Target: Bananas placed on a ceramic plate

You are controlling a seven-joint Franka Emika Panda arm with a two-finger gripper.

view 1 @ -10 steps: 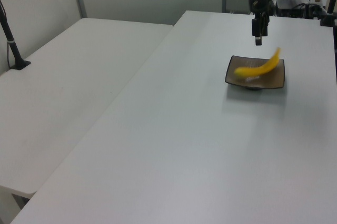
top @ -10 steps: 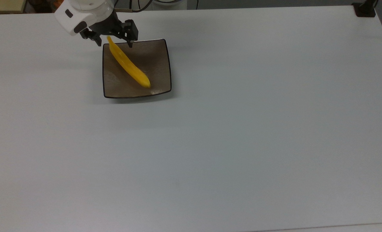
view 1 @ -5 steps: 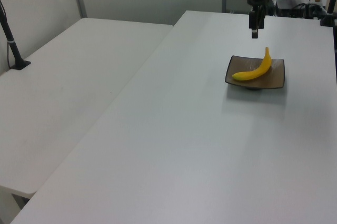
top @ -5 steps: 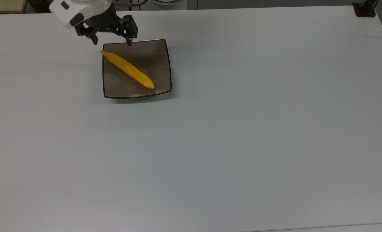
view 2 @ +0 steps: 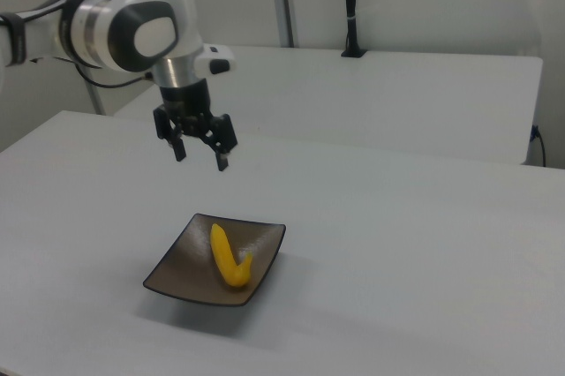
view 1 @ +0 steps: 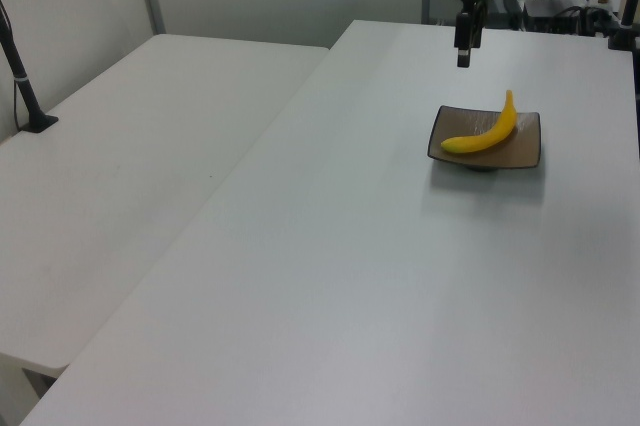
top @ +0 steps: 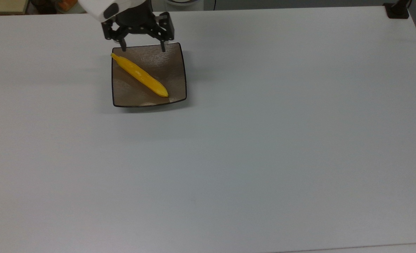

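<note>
- Table (top: 264, 158): white, bare across the lower frame of the top view.
- Ceramic plate (top: 173, 63), upper left of the top view; banana (top: 140, 75) lies diagonally on it.
- Gripper (top: 143, 47), above the plate's far edge, fingers spread apart, holding nothing.

Banana (view 2: 228, 259) on plate (view 2: 185, 263); gripper (view 2: 201, 157) spread above, apart

No text, label or number can be read anywhere.
</note>
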